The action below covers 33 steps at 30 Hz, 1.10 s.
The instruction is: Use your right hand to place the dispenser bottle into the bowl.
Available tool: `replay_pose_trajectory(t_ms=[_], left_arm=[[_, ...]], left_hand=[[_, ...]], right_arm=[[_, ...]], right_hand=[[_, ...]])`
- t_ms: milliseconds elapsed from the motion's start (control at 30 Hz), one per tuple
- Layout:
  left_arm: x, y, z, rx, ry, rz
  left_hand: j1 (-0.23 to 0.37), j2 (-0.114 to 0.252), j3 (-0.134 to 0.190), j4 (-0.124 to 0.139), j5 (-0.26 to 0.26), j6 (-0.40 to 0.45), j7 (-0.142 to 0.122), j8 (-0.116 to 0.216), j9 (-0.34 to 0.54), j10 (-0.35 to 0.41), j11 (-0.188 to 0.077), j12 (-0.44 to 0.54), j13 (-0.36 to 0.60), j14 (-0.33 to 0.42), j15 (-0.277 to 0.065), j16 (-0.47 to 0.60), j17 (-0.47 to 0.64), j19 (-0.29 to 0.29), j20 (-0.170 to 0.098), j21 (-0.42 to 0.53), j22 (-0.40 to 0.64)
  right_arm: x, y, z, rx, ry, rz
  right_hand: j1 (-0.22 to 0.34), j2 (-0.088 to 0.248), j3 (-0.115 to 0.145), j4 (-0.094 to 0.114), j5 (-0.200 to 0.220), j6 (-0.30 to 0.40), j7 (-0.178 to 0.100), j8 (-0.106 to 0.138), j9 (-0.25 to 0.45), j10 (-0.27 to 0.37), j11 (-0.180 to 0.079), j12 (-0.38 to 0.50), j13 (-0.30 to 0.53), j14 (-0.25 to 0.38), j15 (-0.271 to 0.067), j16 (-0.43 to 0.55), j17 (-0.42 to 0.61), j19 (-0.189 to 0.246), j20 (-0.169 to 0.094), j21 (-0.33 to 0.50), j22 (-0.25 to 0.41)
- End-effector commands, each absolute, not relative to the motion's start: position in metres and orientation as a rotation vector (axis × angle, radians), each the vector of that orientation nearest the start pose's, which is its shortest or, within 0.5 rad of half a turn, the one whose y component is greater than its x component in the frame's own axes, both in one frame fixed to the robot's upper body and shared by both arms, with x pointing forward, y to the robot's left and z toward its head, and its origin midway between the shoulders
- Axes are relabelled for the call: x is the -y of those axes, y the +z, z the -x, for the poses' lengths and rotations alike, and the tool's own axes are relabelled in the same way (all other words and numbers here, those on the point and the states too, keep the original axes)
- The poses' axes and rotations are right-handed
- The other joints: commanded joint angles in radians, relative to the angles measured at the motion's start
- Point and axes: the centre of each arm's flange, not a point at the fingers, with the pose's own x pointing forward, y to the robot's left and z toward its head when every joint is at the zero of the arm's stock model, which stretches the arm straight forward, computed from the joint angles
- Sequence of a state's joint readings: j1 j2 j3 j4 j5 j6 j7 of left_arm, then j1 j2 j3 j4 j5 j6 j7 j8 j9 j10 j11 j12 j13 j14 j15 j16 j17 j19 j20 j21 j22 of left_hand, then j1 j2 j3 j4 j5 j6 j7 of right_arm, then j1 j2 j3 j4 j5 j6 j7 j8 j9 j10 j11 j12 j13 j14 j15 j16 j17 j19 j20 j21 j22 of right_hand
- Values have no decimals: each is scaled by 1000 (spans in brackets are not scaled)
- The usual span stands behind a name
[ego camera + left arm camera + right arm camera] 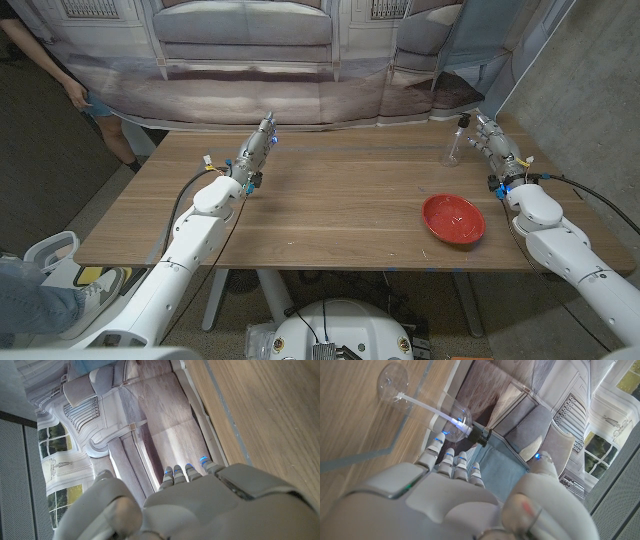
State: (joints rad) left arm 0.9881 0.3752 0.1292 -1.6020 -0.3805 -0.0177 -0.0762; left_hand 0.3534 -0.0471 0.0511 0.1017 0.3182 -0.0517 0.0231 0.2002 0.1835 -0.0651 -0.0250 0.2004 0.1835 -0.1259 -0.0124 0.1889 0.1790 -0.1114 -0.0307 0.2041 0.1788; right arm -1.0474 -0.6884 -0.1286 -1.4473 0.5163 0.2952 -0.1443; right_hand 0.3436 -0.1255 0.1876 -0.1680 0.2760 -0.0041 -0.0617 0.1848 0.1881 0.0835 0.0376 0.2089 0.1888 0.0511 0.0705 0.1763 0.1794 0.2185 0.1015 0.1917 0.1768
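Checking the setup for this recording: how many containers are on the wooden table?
2. A clear plastic dispenser bottle stands near the table's far right edge, just beside the right hand. A red round bowl sits nearer the robot on the right side. Nothing appears hidden.

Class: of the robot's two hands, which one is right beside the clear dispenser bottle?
The right hand: its fingers reach the dispenser bottle at the table's far right. The left hand is well across the table.

Right hand (487,135) reaches just beside the clear dispenser bottle (453,146) standing upright at the bench's (330,210) far edge, red bowl (453,219) nearer, left hand (258,142) raised across the bench.
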Motion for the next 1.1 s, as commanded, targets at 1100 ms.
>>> replay_pose_trajectory(t_ms=[1100], left_arm=[[-275, -4, -610, 568, -190, -63]], left_hand=[[11, 4, -14, 0, 3, 5, 1, 0, 3, 7, 3, 5, 4, 3, 4, 1, 6, -2, 4, -1, 3]], right_arm=[[421, -12, -620, 532, -208, 281]], right_hand=[[119, -43, -38, 8, 75, -170, 22, -10, 6, -168, 32, -26, 4, -127, 25, -5, 2, -72, 25, -9, 2]])
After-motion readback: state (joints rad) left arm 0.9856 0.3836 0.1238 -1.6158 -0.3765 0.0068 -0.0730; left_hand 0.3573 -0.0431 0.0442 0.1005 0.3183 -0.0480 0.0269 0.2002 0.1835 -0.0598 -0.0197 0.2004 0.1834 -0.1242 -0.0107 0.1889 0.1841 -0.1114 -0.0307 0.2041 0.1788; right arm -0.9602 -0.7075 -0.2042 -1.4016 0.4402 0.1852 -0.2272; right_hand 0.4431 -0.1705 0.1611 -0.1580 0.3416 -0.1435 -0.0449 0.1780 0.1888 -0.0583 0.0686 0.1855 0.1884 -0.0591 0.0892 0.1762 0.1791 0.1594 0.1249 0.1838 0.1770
